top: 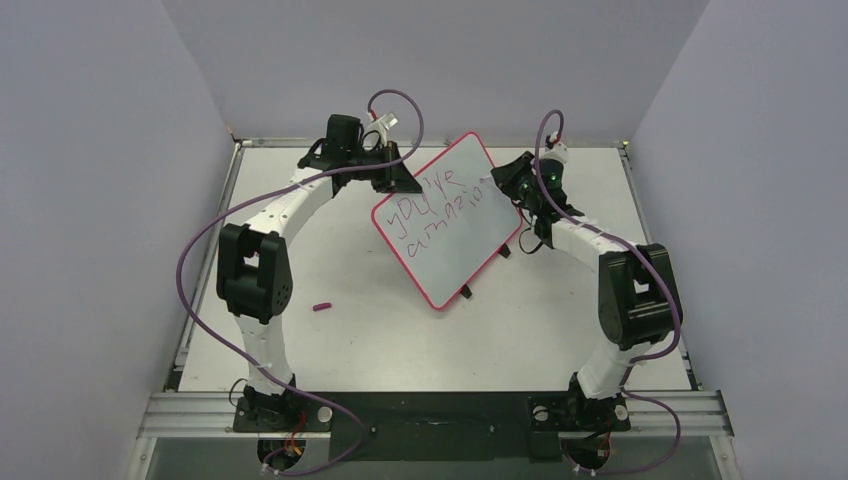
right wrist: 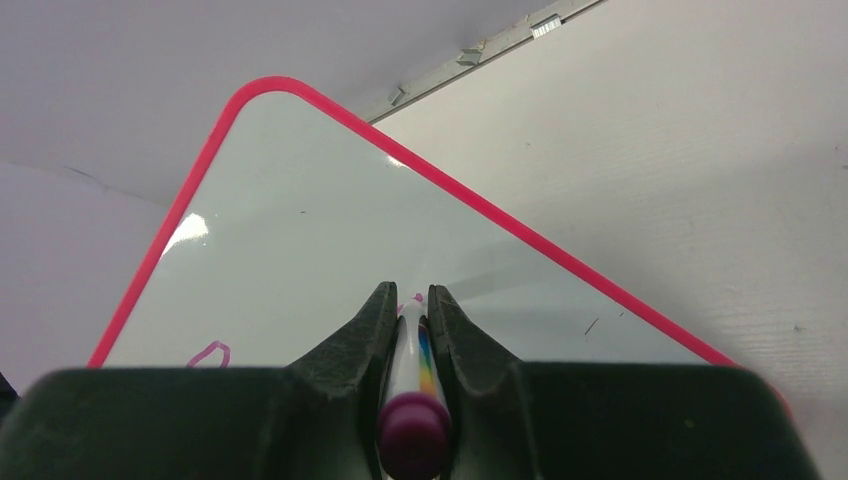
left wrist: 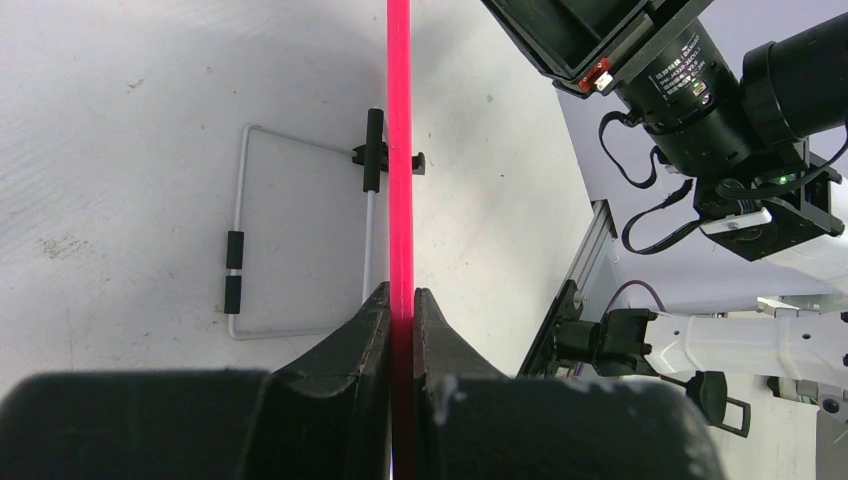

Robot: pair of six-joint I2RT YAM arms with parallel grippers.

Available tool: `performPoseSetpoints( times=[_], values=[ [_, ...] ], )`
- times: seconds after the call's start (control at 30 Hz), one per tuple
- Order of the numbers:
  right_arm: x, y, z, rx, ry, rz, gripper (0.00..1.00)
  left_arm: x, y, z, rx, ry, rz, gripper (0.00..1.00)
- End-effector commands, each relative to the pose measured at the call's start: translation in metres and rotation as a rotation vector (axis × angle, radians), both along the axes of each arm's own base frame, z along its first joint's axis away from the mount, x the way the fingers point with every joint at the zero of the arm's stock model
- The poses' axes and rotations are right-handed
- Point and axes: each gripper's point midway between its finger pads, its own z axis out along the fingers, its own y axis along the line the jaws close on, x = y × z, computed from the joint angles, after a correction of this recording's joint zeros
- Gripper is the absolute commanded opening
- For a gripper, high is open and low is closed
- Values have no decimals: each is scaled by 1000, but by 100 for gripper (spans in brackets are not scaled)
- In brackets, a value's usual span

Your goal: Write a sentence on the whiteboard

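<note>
- While the left tool [left wrist: 401, 296] is clamped on its red-pink rim, the whiteboard [top: 458, 240] hangs tilted above the desk [top: 330, 250], between both arms.
- Its white face carries the sentence [top: 438, 205]: two scrawled reddish-purple lines.
- The right tool [right wrist: 411, 300] pinches a marker [right wrist: 413, 425], tip at the board.

Bright, even light casts soft shadows, glare marks the whiteboard [right wrist: 350, 230], and wrist-view foregrounds blur

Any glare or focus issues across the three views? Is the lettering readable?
Top external: even light, soft shadows, the sentence on the whiteboard legible, no glare. Right wrist: glare patch near the board's left rim; the marker and the jaws are blurred, close to the lens. Left wrist: board rim oversaturated pink-red, jaws soft, wire frame behind sharp.
</note>
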Motion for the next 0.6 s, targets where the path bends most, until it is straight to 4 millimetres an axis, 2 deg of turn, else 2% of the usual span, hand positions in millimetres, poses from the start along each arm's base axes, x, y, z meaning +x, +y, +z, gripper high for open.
performPoseSetpoints(
  times=[0.0,0.27,0.57],
  values=[
    [12,2,22,-2,-60,-4,0,-18,-9,72,-114,-168,-92,0],
    [9,1,15,-9,-49,-1,0,-17,-9,72,-113,-168,-92,0],
    [-4,-3,-2,-18,-23,-4,0,-17,-9,71,-112,-167,-91,0]
  ],
)
